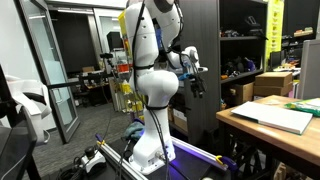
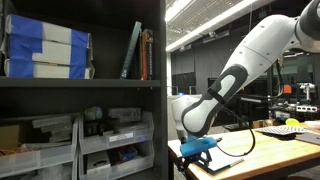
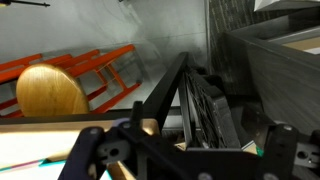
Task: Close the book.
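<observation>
Wooden table (image 1: pixel 265 134) bears the book (image 1: pixel 278 117), gripper (image 1: pixel 197 88) well apart.

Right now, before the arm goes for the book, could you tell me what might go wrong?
1. The book lies close to the edge of the table, so a sideways push could slide it off instead of folding it shut.
2. The pincer hangs beside the table, away from the book; a low approach might strike the table's edge.
</observation>
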You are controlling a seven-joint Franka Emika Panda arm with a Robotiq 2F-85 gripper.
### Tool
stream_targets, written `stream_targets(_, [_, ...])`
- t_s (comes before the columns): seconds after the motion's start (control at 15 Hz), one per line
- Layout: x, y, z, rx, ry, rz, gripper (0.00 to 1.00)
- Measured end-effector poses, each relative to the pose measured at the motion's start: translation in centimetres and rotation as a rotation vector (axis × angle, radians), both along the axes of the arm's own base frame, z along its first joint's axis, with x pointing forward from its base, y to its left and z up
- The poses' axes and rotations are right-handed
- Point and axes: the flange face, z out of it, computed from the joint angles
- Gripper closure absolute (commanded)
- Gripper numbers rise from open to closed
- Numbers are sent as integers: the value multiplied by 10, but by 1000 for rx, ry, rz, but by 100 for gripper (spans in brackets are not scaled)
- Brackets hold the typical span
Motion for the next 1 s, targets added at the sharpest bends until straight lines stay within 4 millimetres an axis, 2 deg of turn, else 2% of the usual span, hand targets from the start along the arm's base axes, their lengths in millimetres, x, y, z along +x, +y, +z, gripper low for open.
stream_targets(0.27, [13, -13, 10, 1, -77, -94, 0])
stream_targets(0.6, [28, -49, 25, -52, -181, -200, 0])
stream_targets(0.8, [32, -71, 26, -96, -218, -251, 0])
stream_targets(1.0, [32, -83, 21, -153, -240, -280, 0])
